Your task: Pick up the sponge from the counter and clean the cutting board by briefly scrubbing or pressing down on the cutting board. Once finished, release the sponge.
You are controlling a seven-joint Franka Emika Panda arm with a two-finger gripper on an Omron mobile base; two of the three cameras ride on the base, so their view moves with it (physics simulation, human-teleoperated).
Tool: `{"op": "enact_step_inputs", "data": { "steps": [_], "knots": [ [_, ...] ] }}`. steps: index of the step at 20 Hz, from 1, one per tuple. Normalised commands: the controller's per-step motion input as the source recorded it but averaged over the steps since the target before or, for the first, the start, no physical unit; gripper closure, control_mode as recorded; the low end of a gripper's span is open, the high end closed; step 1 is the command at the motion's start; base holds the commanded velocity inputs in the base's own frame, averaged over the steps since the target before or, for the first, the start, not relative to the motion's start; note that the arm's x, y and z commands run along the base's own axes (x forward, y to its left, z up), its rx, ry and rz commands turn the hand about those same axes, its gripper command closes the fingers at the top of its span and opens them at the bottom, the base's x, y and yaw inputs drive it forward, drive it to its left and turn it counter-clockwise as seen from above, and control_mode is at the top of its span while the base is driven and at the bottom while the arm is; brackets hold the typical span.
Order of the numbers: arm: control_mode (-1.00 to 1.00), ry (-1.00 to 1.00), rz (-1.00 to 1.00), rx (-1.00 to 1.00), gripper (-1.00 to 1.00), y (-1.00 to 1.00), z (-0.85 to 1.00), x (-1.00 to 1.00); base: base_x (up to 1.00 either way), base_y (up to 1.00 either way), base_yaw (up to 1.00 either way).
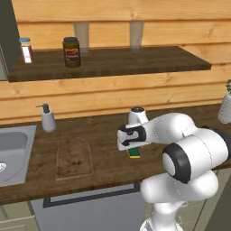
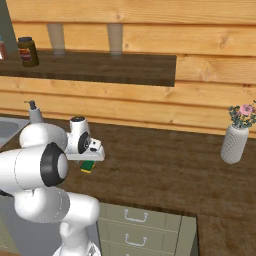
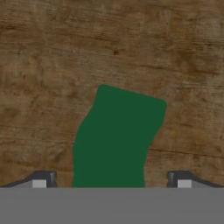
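- While the hand sits low over the counter (image 1: 103, 135), the sponge (image 1: 134, 153) lies flat on the wood directly under it, well to the right of the cutting board (image 1: 74, 157).
- Gripper (image 3: 111, 181): hand view shows both finger tips (image 3: 41, 180) spread wide, one on each side of the sponge (image 3: 117, 138), clear wood between each tip and the green block. Pincer is wide, nothing between the pads touching.
- Left base view: gripper (image 1: 131, 149) is mostly masked by the hand body; just the sponge's green top and yellow edge peek out beneath it. Can't read the finger spacing from there.
- Right base view: same story, the sponge (image 2: 88, 166) pokes out below the hand, gripper (image 2: 89, 161) right above it; the yellow layer is visible here, while the hand view gives only the dark green top.
- Hand view has the sponge skewed to the finger line, its far end kinked toward one side.
- Cutting board: speckled stains visible in the left base view, lying between the sponge and the steel sink (image 1: 13, 151).
- Soap dispenser (image 1: 47, 118) stands behind the board, near the sink's back corner; it shows again in the right base view (image 2: 34, 112) behind the arm's shoulder.
- Shelf (image 1: 108, 63) above the counter carries a dark jar (image 1: 71, 52) and a small white bottle (image 1: 26, 50).
- Right base view adds the whole white vase (image 2: 234, 142) with flowers, far right of the sponge on the counter (image 2: 165, 165); the left base view clips it at the frame edge.
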Motion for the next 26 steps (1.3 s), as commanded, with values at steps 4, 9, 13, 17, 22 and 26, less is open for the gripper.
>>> {"op": "enact_step_inputs", "data": {
  "steps": [4, 9, 13, 17, 22, 26],
  "knots": [
    [-1.0, 0.0, 0.0, 0.0, -1.0, 0.04, -0.21, 0.08, 0.0, 0.0, 0.0],
    [-1.0, 0.01, 0.0, 0.0, -1.0, 0.02, -0.11, 0.17, 0.0, 0.0, 0.0],
    [-1.0, 0.0, 0.0, 0.0, 1.0, 0.01, -0.18, 0.08, 0.0, 0.0, 0.0],
    [-1.0, 0.0, 0.0, 0.0, 1.0, 0.03, -0.02, 0.0, 0.0, 0.0, 0.0],
    [-1.0, 0.0, -0.01, -0.04, 1.0, 0.33, 0.49, -0.04, 0.0, 0.0, 0.0],
    [-1.0, -0.01, -0.16, -0.03, 1.0, 0.89, 0.8, -0.18, 0.0, 0.0, 0.0]
  ]
}}
